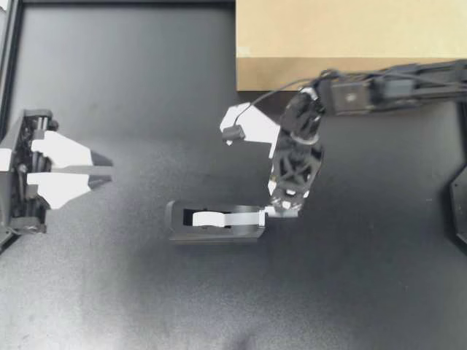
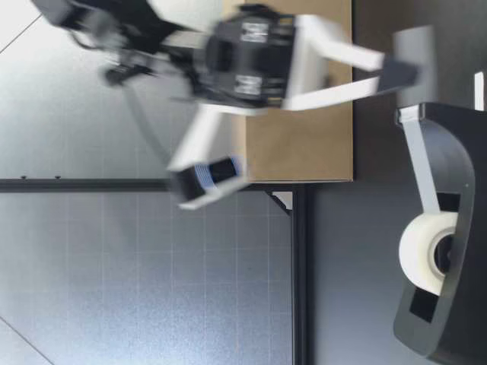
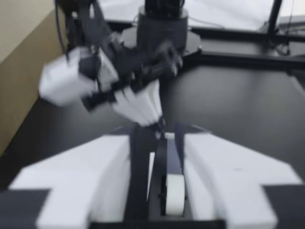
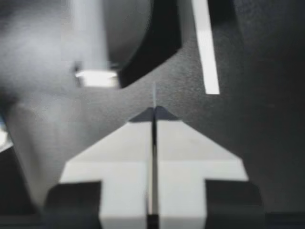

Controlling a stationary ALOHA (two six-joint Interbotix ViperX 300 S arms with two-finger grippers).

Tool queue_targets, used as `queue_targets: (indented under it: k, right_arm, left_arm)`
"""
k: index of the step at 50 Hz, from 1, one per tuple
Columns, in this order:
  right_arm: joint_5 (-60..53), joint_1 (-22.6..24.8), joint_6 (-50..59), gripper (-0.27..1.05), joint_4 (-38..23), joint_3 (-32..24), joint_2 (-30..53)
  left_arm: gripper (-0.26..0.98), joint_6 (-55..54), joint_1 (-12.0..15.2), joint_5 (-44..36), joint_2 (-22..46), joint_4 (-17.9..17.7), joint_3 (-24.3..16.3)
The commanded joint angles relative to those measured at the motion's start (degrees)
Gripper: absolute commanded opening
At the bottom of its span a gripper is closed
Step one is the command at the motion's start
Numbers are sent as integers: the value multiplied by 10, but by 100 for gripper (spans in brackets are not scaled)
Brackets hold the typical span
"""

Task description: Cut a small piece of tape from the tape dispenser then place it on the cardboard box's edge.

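Observation:
A black tape dispenser (image 1: 215, 222) lies mid-table with its white roll (image 1: 208, 217) and a strip running to the cutter end. My right gripper (image 1: 284, 210) points down at that cutter end, shut on a small piece of tape (image 2: 417, 57) that hangs greyish past its tips (image 2: 396, 74). In the right wrist view the gripper (image 4: 153, 112) is pressed together with a thin edge of tape sticking out. The cardboard box (image 1: 350, 36) sits at the back right. My left gripper (image 1: 108, 170) rests far left, open, aimed at the dispenser (image 3: 162, 164).
A black frame rail (image 1: 11, 44) runs along the table's left and back edges. A dark object (image 1: 460, 208) sits at the right edge. The right arm's base (image 3: 162, 24) stands beyond the dispenser in the left wrist view.

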Motion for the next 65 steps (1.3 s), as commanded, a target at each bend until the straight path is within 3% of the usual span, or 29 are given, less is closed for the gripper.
queue_targets:
  k: [1,14,31,47,65]
  right_arm:
    - [-15,0,6,-14,-39,-11,-69]
    - [-34,38,90,-14,-163,-32,-149]
    - [-25,120,211,-14,-329,-125,-157]
    - [-25,141,224,-14,-339,-167,-140]
    - [-24,142,222,-14,-339,-192,-113]
  left_arm:
    - [36,-1,2,-8,25,-1,-25]
    - [38,0,2,-54,121,-7,-69]
    - [38,4,1,-148,255,-16,-128]
    - [38,26,2,-156,323,-16,-182]
    - [38,33,1,-156,346,-16,-206]
